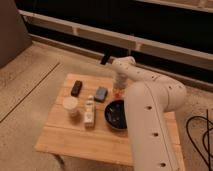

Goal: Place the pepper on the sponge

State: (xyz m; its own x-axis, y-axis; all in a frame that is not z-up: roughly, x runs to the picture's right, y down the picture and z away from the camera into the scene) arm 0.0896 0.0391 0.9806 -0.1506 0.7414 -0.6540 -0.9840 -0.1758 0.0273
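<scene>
Currently: gripper [118, 90] at the bench [65, 135] surface, just right of the sponge [101, 93].
Fingers closing at the pepper [117, 93]; actual hold cannot be told.

One pepper [118, 93], one sponge [101, 93], one bowl [106, 116], one claw [118, 89] (at pepper)

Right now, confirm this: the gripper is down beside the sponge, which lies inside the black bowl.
Not quite: the camera view shows the sponge on the table, outside the black bowl. The gripper is indeed down beside it.
</scene>
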